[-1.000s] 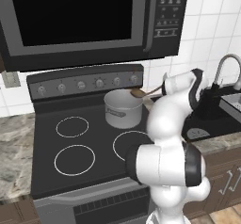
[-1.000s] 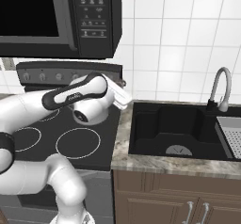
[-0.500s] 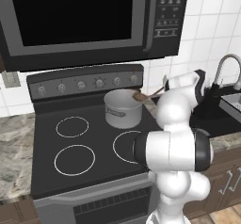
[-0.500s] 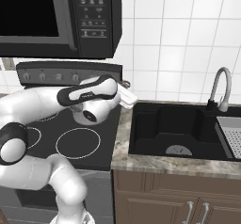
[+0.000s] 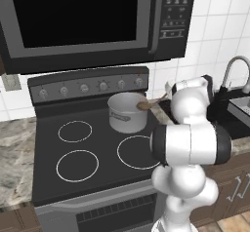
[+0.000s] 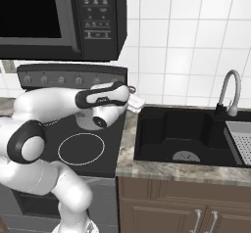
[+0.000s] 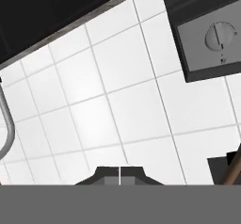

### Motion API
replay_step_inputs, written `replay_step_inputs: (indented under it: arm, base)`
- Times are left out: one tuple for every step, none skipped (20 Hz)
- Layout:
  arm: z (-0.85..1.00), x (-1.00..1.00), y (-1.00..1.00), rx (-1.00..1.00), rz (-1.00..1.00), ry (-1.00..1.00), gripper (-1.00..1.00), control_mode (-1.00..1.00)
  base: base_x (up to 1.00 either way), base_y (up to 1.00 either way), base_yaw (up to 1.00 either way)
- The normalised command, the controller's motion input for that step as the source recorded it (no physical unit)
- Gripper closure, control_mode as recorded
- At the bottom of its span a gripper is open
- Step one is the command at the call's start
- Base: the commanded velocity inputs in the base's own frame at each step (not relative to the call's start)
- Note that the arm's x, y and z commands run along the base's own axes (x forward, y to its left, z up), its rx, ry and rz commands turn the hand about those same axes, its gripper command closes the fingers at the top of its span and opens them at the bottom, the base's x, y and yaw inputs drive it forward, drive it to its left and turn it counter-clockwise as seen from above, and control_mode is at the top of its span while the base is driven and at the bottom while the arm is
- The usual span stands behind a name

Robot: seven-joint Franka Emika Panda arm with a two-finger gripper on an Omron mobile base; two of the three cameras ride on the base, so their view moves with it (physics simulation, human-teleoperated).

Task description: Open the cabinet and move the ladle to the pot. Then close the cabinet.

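Since the brown ladle with its round shallow bowl [image 5: 143,106] already rests on the rim of the small plain grey metal pot [image 5: 126,112], its thin handle sticking out to the right toward the arm, the transfer looks done and the cabinet door is what remains. The pot stands on the back right ring of the smooth black glass stovetop [image 5: 88,153], just in front of the knob panel. The claw [image 7: 119,172] is shut with its two dark tips pressed together and nothing between them; in the hand view it points at the glossy white wall tiles [image 7: 117,105], and in the right base view it sits [image 6: 135,102] just beside the stove's right edge, above the speckled stone worktop [image 6: 162,168].

The ladle looks light and stiff, probably wood or plastic, balanced loosely on the rim, so a knock could tip it out. If it needed regrasping, the handle near the bowl would be the steadier place. The pot is thin, hard, slick metal with straight sides. The dark wooden cabinet is barely in frame; its bar handle cannot be seen here, though a rigid metal bar should suit a pinch or a push.
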Motion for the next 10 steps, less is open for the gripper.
replay_step_inputs:
  arm:
    - [-0.17,0.46,0.54,0.00,0.00,0.00,1.00,-1.00]
    - [-0.11,0.46,0.55,0.00,0.00,0.00,1.00,-1.00]
    - [-0.03,0.48,0.52,0.00,0.00,0.00,1.00,-1.00]
    - [0.00,0.47,0.51,0.00,-0.01,0.00,1.00,-1.00]
    - [0.00,0.49,0.54,0.00,-0.01,0.00,1.00,-1.00]
    - [0.00,0.50,0.57,0.00,-0.01,0.00,1.00,-1.00]
    - [0.00,0.50,0.59,0.00,-0.02,0.00,1.00,-1.00]
    - [0.00,0.51,0.56,0.00,-0.02,0.00,1.00,-1.00]
    - [0.00,0.51,0.54,0.00,-0.02,0.00,1.00,-1.00]
    - [0.00,0.50,0.53,0.00,-0.02,0.00,1.00,-1.00]
  base:
    - [0.00,0.00,0.00]
    - [0.00,0.00,0.00]
    - [0.00,0.00,0.00]
    - [0.00,0.00,0.00]
    - [0.00,0.00,0.00]
    - [0.00,0.00,0.00]
    - [0.00,0.00,0.00]
    - [0.00,0.00,0.00]
    - [0.00,0.00,0.00]
    - [0.00,0.00,0.00]
